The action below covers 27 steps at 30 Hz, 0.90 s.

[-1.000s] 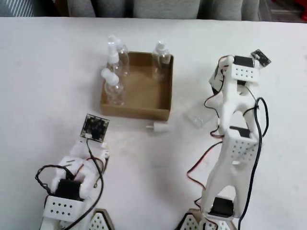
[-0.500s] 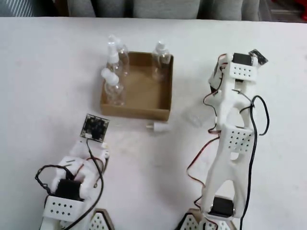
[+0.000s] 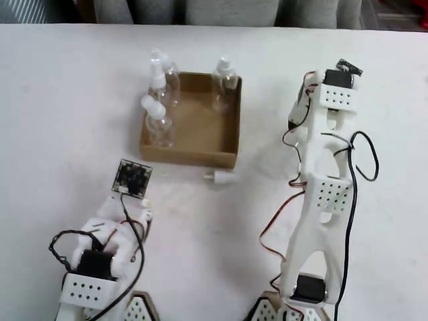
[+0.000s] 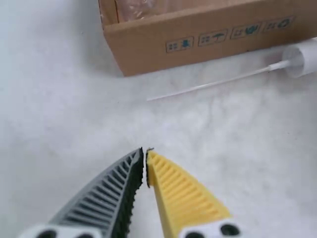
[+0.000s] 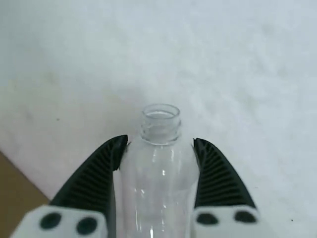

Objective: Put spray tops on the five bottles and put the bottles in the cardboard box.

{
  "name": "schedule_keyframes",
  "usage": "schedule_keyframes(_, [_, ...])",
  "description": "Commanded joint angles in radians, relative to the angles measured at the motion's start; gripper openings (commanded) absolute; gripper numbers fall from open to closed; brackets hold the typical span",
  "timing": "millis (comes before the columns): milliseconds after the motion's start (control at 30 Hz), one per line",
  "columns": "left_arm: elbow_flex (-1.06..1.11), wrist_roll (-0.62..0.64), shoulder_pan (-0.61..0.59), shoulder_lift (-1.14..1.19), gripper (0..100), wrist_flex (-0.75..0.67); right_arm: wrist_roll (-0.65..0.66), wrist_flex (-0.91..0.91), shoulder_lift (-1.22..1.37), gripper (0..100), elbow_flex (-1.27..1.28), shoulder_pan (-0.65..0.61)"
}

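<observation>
Right claw (image 5: 159, 143): its two black ribbed fingers (image 5: 101, 173) are spread to the width of the open bottle (image 5: 159, 173) and press on its shoulders from both sides, so it has hold of the bottle.
Open bottle: clear, with no top on its threaded neck, which points away from the wrist over the white table (image 5: 237, 59). A brown corner shows at the edge of the right wrist view.
Left claw (image 4: 145, 153): the grey and yellow fingers are closed tip to tip with nothing between them, low over the table just short of the cardboard box (image 4: 198, 39).
Loose spray top (image 3: 222, 178): lying on its side on the table just in front of the box's front wall, near the right corner. Its thin dip tube (image 4: 213, 85) runs along the table beside the box.
Capped bottles: three (image 3: 159, 130) stand at the box's left side and far left corner, and one (image 3: 225, 87) at the far right corner.
Change, right arm (image 3: 326, 194): a second ago the bottle's end showed beside this arm on the box side. The arm has since straightened, its wrist has swung farther up the table, and the bottle has gone from that spot.
Change, left arm (image 3: 100, 251): it has stayed where it was, as have the box and the spray top.
</observation>
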Motion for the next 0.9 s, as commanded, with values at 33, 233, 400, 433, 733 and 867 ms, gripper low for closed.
schedule_keyframes(33, [0.000, -0.006, 0.010, -0.013, 2, -0.018, 0.051, 0.050, -0.025, 1.6, -0.035, 0.008])
schedule_keyframes(233, [0.000, -0.006, 0.010, -0.013, 2, -0.018, 0.063, 0.053, -0.113, 1.5, 0.063, 0.005])
schedule_keyframes(400, [0.000, -0.006, 0.010, -0.013, 2, -0.018, 0.091, 0.022, -0.291, 1.5, 0.308, -0.007])
schedule_keyframes(433, [0.000, -0.006, 0.010, -0.013, 2, -0.018, 0.097, -0.005, -0.323, 1.5, 0.367, -0.004])
schedule_keyframes(733, [0.000, -0.006, 0.010, -0.013, 2, -0.020, 0.316, -0.380, -0.677, 1.6, 1.000, -0.001])
schedule_keyframes(867, [0.000, -0.006, 0.010, -0.013, 2, -0.020, 0.509, -0.641, -0.857, 1.9, 1.287, -0.005])
